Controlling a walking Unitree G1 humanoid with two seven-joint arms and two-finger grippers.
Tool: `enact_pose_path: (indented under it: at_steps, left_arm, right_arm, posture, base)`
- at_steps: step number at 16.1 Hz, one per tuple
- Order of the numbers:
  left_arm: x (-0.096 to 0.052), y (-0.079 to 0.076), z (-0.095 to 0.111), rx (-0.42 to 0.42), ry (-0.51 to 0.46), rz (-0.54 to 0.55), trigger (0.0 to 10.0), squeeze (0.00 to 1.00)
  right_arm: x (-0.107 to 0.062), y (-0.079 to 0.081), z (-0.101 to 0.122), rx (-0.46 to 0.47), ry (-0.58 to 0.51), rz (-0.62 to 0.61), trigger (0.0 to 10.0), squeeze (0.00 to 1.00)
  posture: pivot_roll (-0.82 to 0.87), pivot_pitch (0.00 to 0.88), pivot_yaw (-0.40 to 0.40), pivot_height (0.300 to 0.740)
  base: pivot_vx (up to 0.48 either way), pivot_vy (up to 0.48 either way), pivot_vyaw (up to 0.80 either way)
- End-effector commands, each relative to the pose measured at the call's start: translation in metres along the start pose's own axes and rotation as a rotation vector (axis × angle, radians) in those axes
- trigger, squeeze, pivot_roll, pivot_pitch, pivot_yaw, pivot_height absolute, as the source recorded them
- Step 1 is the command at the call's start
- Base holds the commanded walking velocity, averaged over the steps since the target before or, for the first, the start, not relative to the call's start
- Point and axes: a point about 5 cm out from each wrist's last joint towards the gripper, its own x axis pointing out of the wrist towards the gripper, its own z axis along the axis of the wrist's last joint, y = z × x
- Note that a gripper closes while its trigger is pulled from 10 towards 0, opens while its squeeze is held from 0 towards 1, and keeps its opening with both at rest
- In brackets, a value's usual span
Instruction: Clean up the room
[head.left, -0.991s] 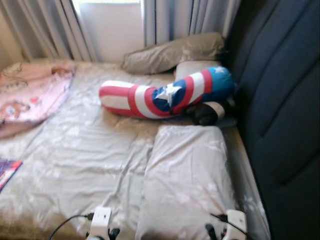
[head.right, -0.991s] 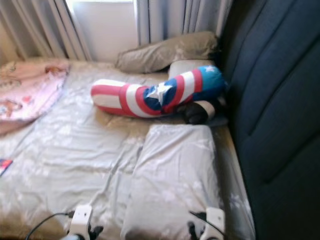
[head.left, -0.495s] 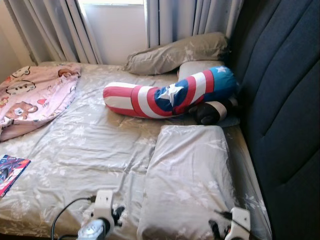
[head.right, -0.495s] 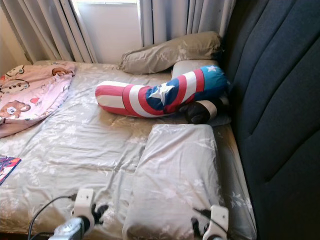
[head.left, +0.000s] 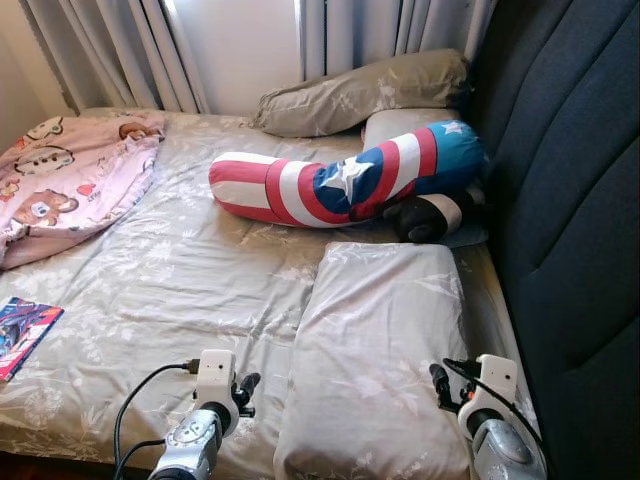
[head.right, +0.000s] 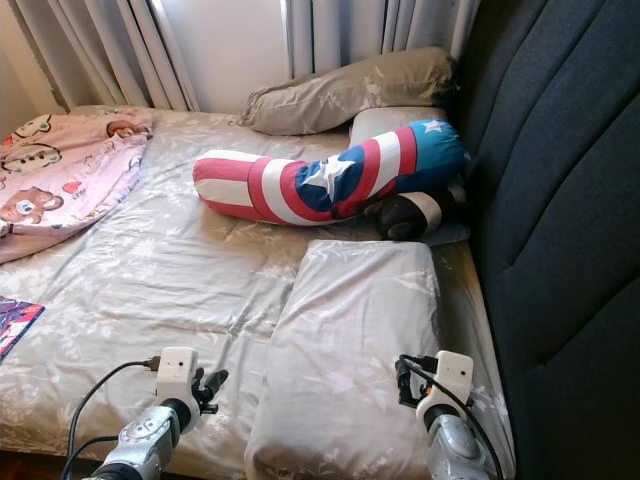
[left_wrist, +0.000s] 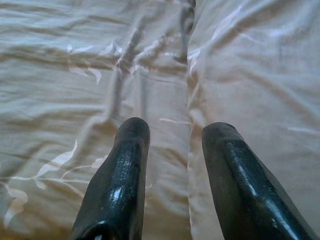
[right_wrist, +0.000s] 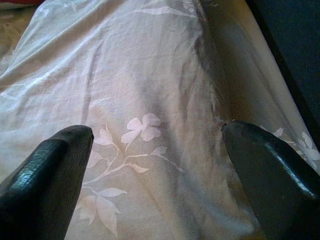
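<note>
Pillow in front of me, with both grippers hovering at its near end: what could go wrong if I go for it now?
The left gripper is open astride the pillow's edge and may well pinch the bedsheet along with it. The right gripper is spread wide over the pillow's top near the dark headboard, so it might only bunch fabric or brush the headboard. Loose black cables trail by the left wrist and could snag.

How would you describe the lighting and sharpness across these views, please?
Left eye view: sharp, daylight from the curtains brightening the bed sheet. Left wrist view: left claw fingers crisp, sheet soft. Right wrist view: right claw fingers dark and blurred, with sheen on the pillow.
</note>
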Motion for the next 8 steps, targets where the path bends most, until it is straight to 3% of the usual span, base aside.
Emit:
enact_pose_path:
  at_steps: [1, 8]
  left_arm:
    - [-0.0005, 0.0005, 0.0015, -0.003, -0.019, 0.000, 10.0, 0.00]
    - [0.0027, -0.0013, 0.0105, -0.012, -0.051, -0.014, 10.0, 0.00]
  right_arm:
    - [-0.0019, -0.0007, -0.0046, 0.021, 0.005, -0.015, 10.0, 0.00]
    - [-0.0021, 0.0015, -0.0057, 0.038, -0.001, -0.026, 10.0, 0.00]
  posture:
    - [0.00, 0.016, -0.022, 0.740]
    - [-0.01, 0.016, -0.022, 0.740]
  base:
    - [0.259, 0.000, 0.00]
    - [0.271, 0.000, 0.00]
